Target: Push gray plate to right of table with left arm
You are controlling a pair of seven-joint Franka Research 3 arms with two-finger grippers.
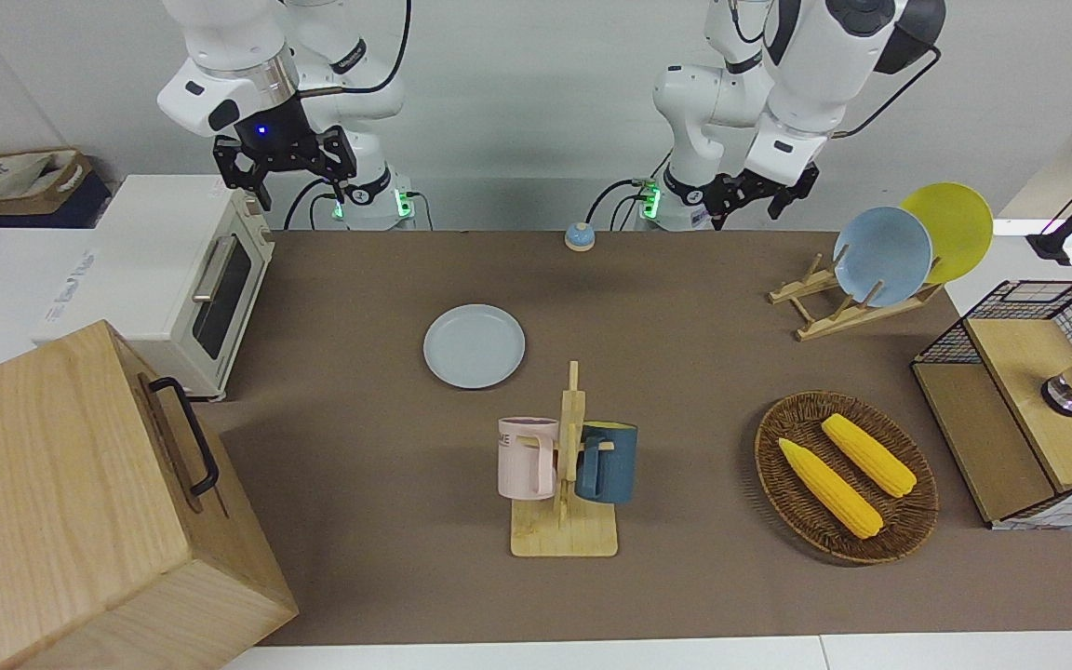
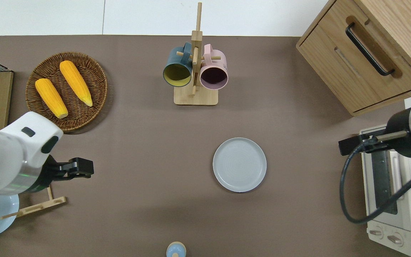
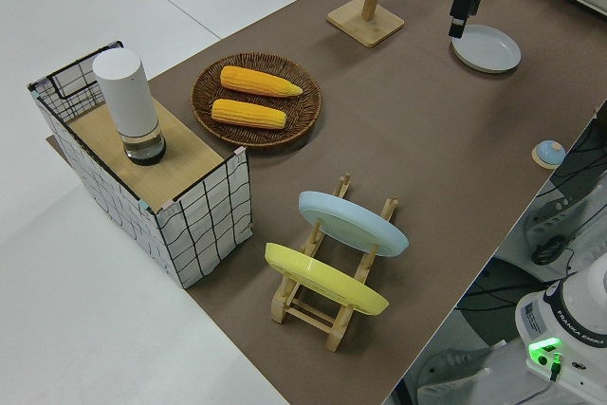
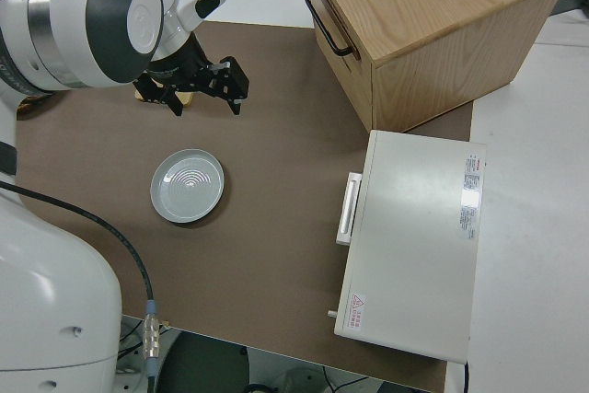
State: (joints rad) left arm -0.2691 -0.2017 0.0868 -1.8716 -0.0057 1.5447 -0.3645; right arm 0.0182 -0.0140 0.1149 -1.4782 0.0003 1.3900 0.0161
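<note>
Plate [image 2: 239, 164], gray, shallow, low rim: centre of the overhead frame, flat on the surface [image 2: 141, 200], mug rack [image 2: 195, 67] above it in frame. Probably rigid, light, slick-bottomed; should slide freely and may spin if struck off-centre. Best contact: low on the rim, on the edge facing frame left, no gripping. Left pincer [image 2: 80, 168] at frame left, well apart; its fingers are open. Right arm parked.
</note>
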